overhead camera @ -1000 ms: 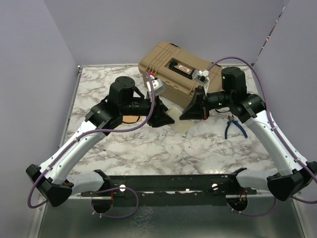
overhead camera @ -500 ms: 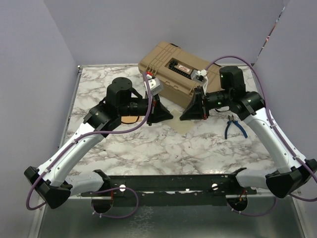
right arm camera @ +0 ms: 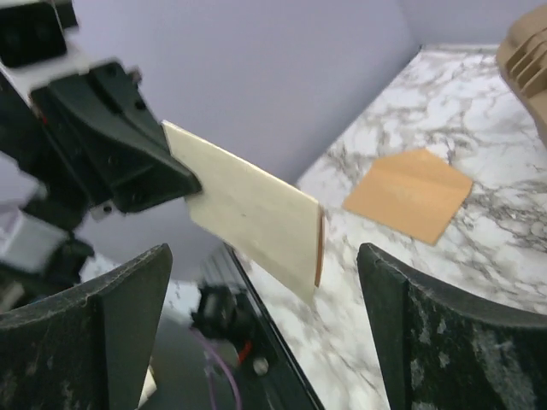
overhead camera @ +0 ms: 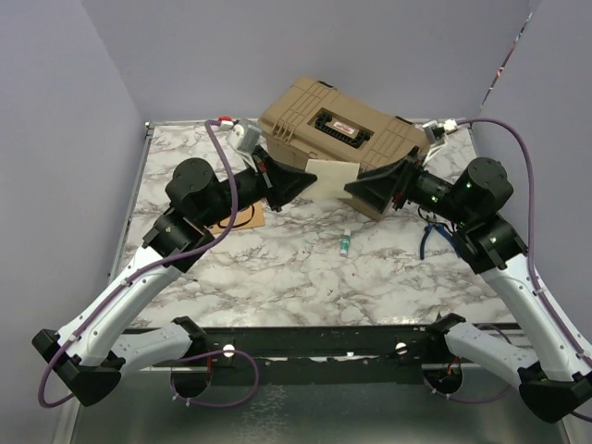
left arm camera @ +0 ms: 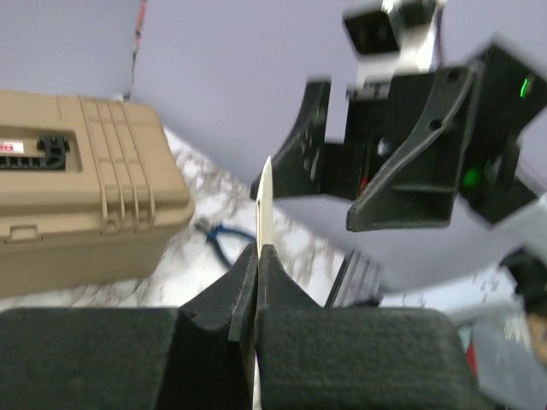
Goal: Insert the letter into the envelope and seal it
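Left claw (overhead camera: 303, 186), raised, seemingly pinches the letter (overhead camera: 333, 178).

Overhead view looks down from behind; wrist cameras face each other closely, sharing the letter (right arm camera: 248, 213).

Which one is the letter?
Find the big tan case at the back of the table. Right in front of it, the left gripper pinches the letter, a pale sheet, up in the air. The envelope is darker, orange-brown, and lies flat.

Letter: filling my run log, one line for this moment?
pale pinkish-tan paper letter aloft; left tool shut on it; right tool open; orange-brown kraft envelope on table
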